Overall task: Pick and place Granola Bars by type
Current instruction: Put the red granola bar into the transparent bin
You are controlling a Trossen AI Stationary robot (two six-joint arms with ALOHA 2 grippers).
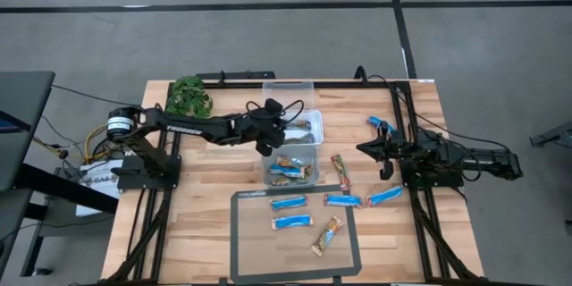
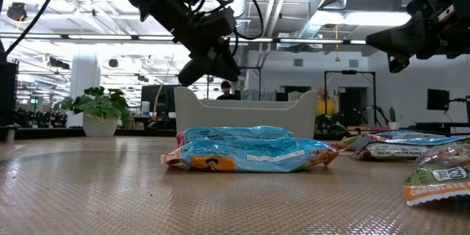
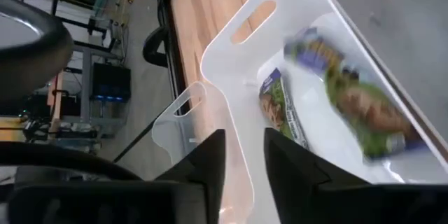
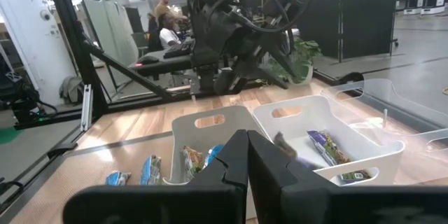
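My left gripper [image 1: 266, 143] [image 3: 245, 164] hovers open over the left end of the far white bin [image 1: 315, 118] [image 3: 231, 56]. A dark multicoloured bar [image 3: 280, 108] lies on that bin's floor. A second one [image 3: 350, 84] shows blurred above it, touching no finger. The near white bin [image 1: 264, 175] holds tan bars [image 1: 290, 168]. Several blue bars [image 1: 289, 203] and a tan one [image 1: 327, 235] lie flat on the mat; a reddish one [image 1: 338, 170] lies on the wood. My right gripper [image 1: 362, 148] [image 4: 246, 157] waits shut and empty at the table's right.
A clear bin [image 1: 288, 92] stands behind the white bins, with a green plant [image 1: 189, 96] at the far left. One blue bar [image 1: 380, 125] lies near my right arm. The dark-framed mat [image 1: 246, 250] covers the near middle. People show in the room beyond.
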